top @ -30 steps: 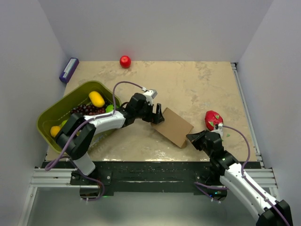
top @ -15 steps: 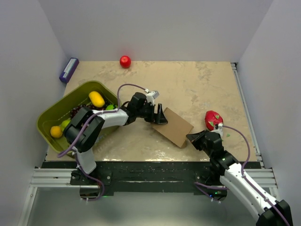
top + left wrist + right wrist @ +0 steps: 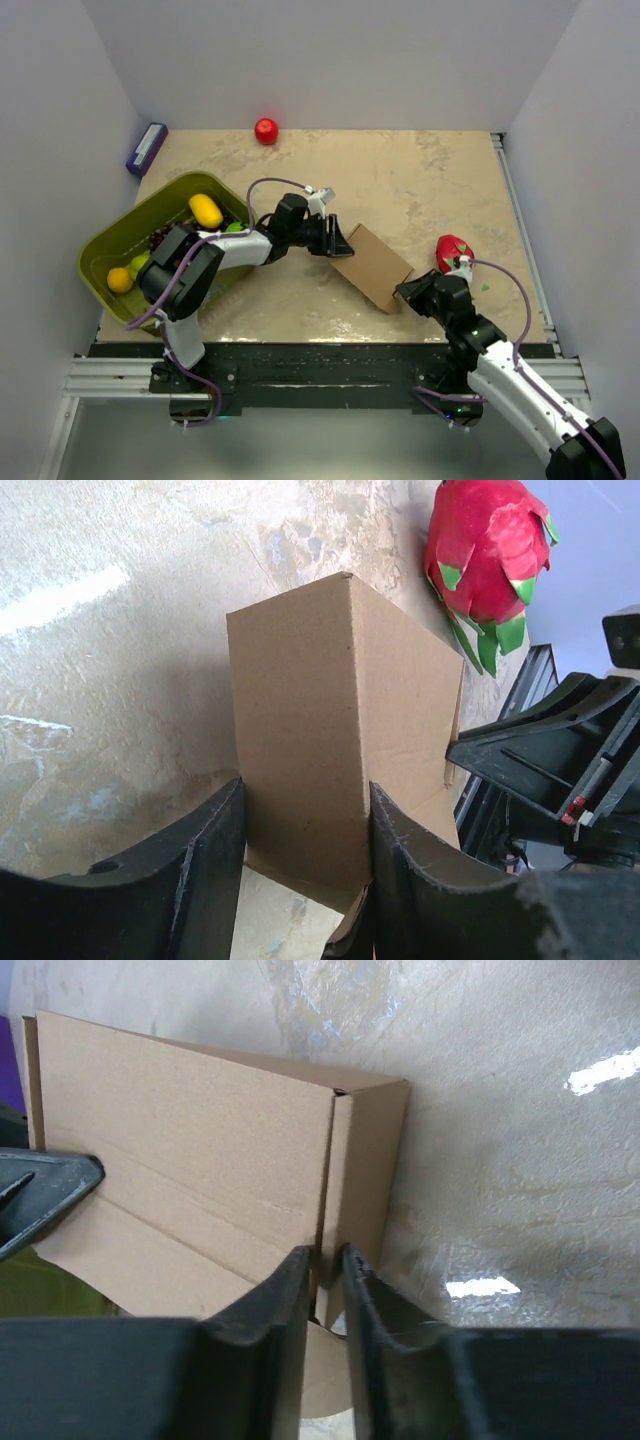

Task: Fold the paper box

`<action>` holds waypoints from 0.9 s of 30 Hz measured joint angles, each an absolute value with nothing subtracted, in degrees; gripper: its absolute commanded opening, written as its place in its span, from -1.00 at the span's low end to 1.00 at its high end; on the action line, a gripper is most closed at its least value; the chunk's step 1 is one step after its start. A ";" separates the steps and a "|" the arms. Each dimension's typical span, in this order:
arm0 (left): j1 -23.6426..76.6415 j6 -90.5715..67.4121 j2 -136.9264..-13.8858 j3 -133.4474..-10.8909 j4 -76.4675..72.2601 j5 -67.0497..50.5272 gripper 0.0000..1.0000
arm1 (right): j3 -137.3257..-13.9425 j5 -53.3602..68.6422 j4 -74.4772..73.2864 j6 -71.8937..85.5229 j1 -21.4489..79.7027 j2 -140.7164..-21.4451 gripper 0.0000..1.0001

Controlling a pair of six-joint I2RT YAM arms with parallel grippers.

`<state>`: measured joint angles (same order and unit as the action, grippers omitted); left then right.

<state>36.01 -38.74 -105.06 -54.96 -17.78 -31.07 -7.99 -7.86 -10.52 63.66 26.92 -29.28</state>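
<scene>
The paper box (image 3: 372, 268) is a slim brown cardboard box lying flat on the table, right of centre. My left gripper (image 3: 338, 241) holds its far-left end; in the left wrist view the box (image 3: 300, 710) stands between the two fingers (image 3: 200, 865), which press on both its sides. My right gripper (image 3: 404, 291) is at the box's near-right corner. In the right wrist view its fingers (image 3: 285, 1305) are pinched on a thin side wall of the box (image 3: 190, 1150). The box's underside is hidden.
A red dragon fruit (image 3: 453, 252) lies just right of the box, close to the right gripper; it also shows in the left wrist view (image 3: 485, 550). An olive-green fruit basket (image 3: 112, 243) stands at the left. A red ball (image 3: 266, 130) and a purple object (image 3: 146, 148) lie at the back.
The left gripper has closed on the box's far end. The right gripper has stayed at the box's near corner.
</scene>
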 measured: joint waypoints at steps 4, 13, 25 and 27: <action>36.40 -39.24 -105.06 -54.96 -17.47 -31.68 -0.46 | -11.29 -7.86 -12.03 58.96 26.94 -32.03 0.33; 37.17 -39.77 -104.09 -54.98 -13.10 -31.86 -0.46 | -21.37 -6.68 -14.59 46.28 26.94 -33.15 0.79; 35.66 -39.44 -100.99 -56.16 -3.92 -32.69 -0.46 | -31.88 -7.57 -13.26 33.89 38.59 -40.18 0.86; 34.57 -39.46 -100.88 -56.16 -3.05 -33.19 -0.47 | -33.71 -11.16 -13.39 32.77 44.51 -43.42 0.85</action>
<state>34.57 -39.46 -100.88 -56.16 -3.05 -33.19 -33.71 -11.16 -13.39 32.77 44.51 -43.42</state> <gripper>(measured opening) 0.495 0.931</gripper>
